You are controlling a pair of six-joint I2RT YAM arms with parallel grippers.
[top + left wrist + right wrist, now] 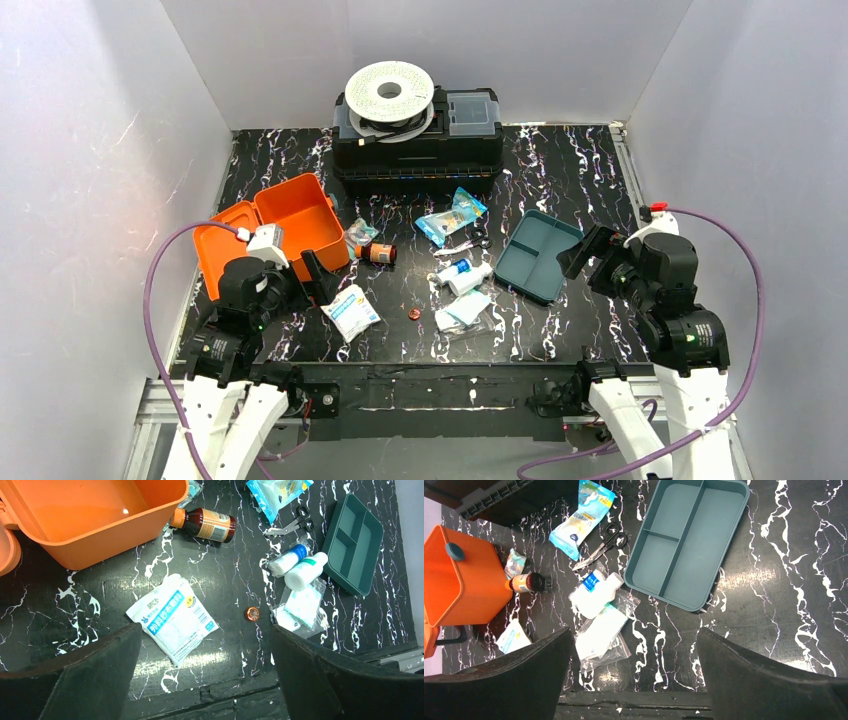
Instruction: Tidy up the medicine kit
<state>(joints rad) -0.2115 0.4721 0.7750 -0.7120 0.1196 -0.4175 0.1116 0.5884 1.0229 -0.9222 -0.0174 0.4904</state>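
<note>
Hovering: your left gripper and right gripper both spread, empty. Medicine kit sits open at surface's left; teal tray lies well apart, right. Probably best: pinch tray rim, keep level.

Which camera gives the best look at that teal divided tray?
The right wrist view. There the teal tray is large and seen from above, with its dividers clear and every compartment empty. The top external view shows the tray whole but small. The left wrist view shows it small, near the right edge.
</note>
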